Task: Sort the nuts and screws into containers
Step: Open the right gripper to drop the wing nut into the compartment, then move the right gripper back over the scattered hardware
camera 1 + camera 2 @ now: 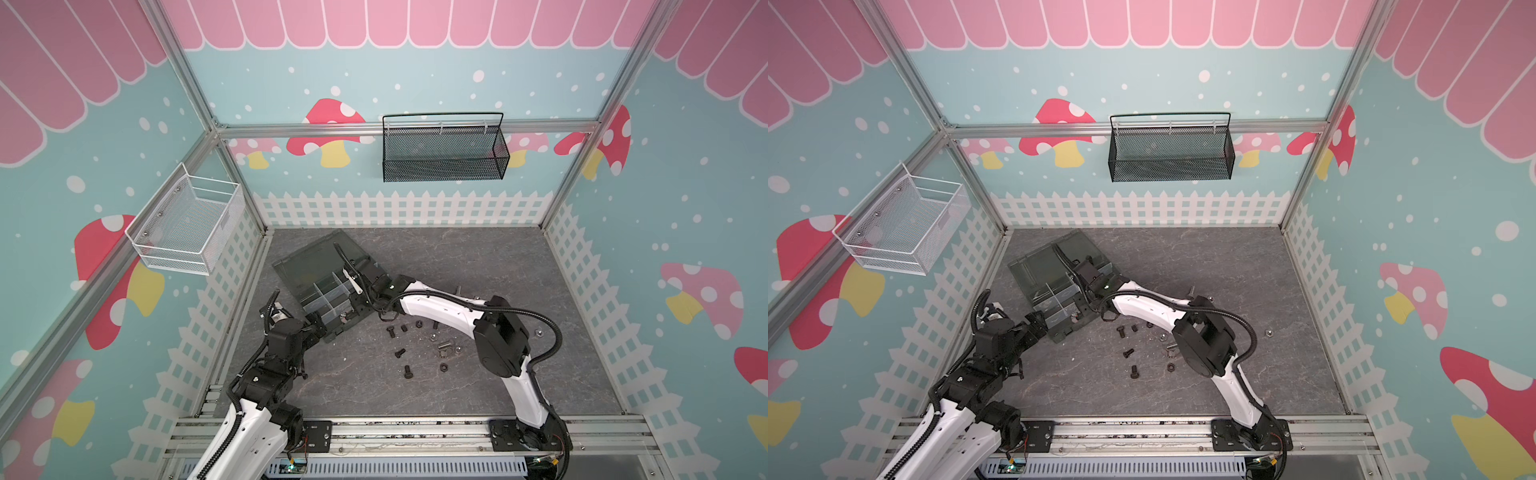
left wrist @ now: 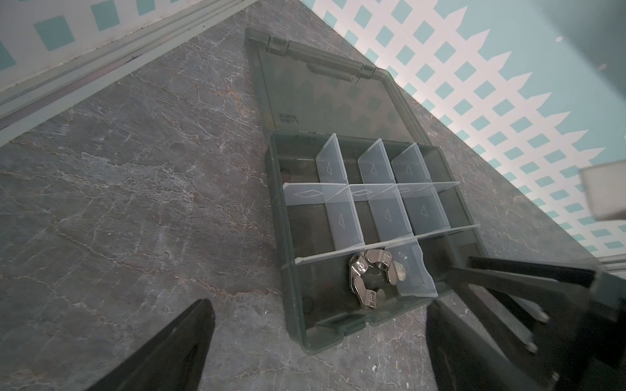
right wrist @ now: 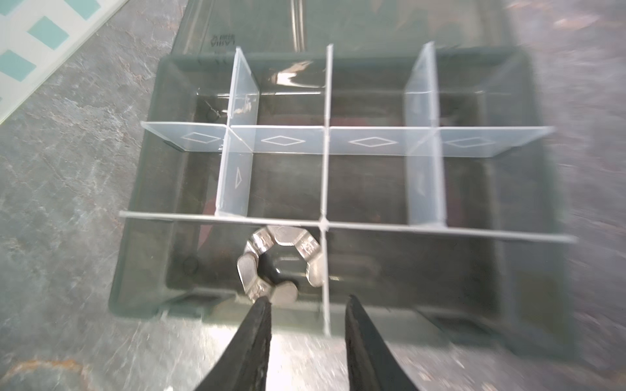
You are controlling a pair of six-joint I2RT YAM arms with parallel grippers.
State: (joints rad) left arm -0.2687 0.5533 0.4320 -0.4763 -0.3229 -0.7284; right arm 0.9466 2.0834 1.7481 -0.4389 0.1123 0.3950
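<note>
The containers are the clear-divided compartments of a dark grey organizer box (image 1: 328, 291) (image 1: 1054, 291) lying with its lid open. Silver wing nuts (image 3: 281, 264) (image 2: 369, 277) lie in a compartment by the box's front wall (image 3: 142, 298). My right gripper (image 3: 306, 301) (image 1: 354, 308) hovers over that front edge, open, with nothing between its fingers. At the box's near corner (image 2: 315, 342) is my left gripper (image 2: 318, 331) (image 1: 321, 328), wide open and empty. Black screws (image 1: 399, 353) (image 1: 1128, 353) and nuts (image 1: 443, 367) (image 1: 1170, 367) lie loose on the table to the right of the box.
A silver nut (image 1: 539, 332) lies apart at the right, past my right arm. A white wire basket (image 1: 187, 224) hangs on the left wall and a black mesh basket (image 1: 444, 149) on the back wall. The box sits close to the left wall.
</note>
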